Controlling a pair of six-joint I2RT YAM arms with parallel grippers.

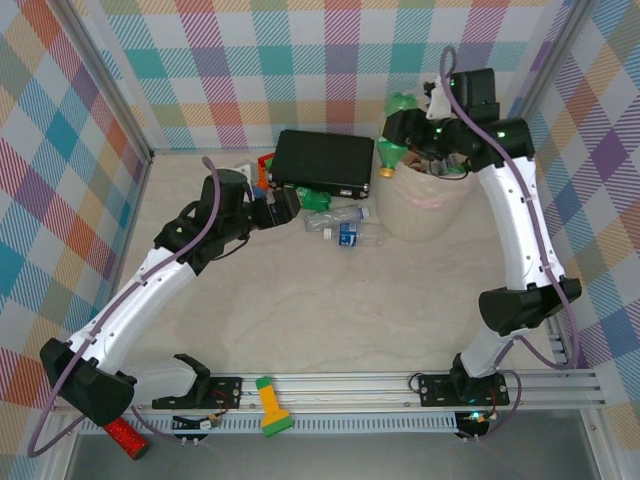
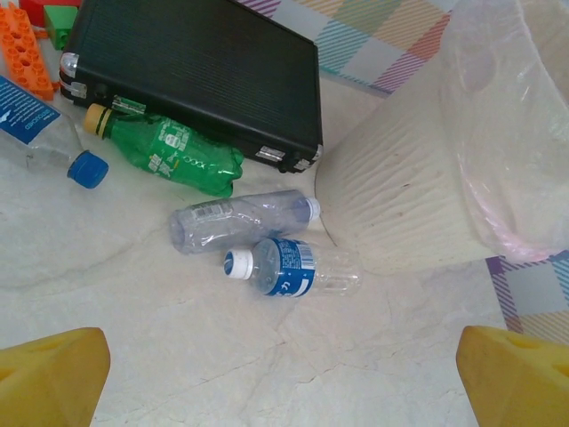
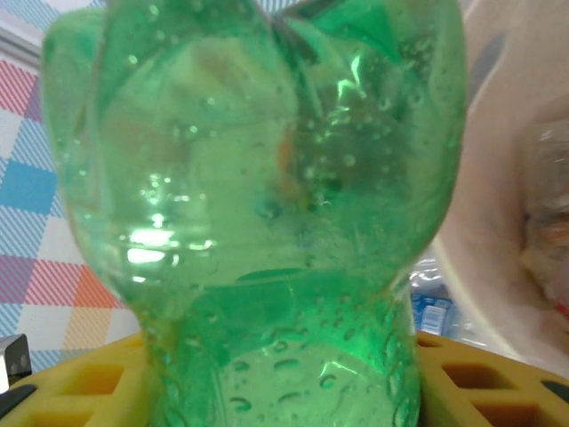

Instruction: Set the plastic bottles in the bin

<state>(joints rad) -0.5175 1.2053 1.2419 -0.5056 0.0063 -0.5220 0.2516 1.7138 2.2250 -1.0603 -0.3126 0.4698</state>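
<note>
No text is legible. The green bottle [image 2: 182, 158] shows white label marks. The blue-labelled bottle [image 2: 290, 268] shows white print, both too blurred to read.

Approach for my left gripper [image 2: 284, 378], jaws wide apart: bare table [image 1: 300, 310] ahead, nothing in the way up to the blue-labelled bottle [image 2: 293, 269] and the crushed clear bottle [image 2: 236, 222], which lie just beside each other. The bin [image 2: 400, 205] wall crowds the blue-labelled one's base on the right. Beyond them the black case [image 2: 196, 71] blocks passage, with the lying green bottle [image 2: 182, 158] tucked against its edge. At the bin's left rim, my right gripper [image 3: 276, 391] clamps the held green bottle [image 3: 267, 178].
</note>
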